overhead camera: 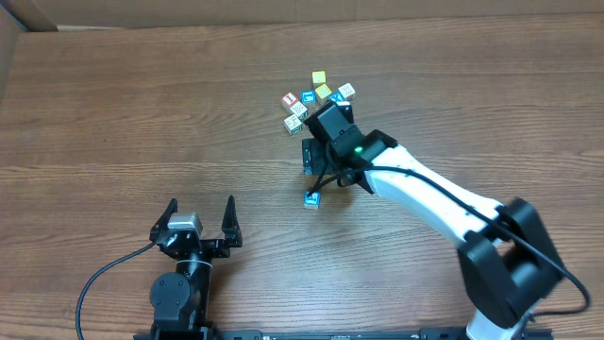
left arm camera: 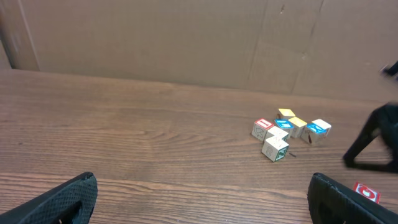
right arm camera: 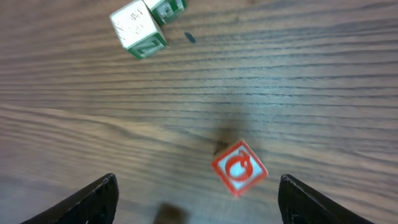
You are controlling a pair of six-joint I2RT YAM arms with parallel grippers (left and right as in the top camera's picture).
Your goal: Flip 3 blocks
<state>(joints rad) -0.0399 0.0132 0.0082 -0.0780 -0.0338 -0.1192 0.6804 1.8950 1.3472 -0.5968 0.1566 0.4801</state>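
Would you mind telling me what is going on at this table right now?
The robot is working on flipping small wooden blocks. The right gripper hangs open above the table, close to the cluster of blocks. A red-lettered block lies below its fingers, touching neither. The left gripper is also open, holds nothing and sits at the near side, well away from the blocks.

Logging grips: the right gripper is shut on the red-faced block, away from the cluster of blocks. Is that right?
Not shut: the right wrist view shows the right gripper open, its fingers clear of the red-faced block, away from the cluster.
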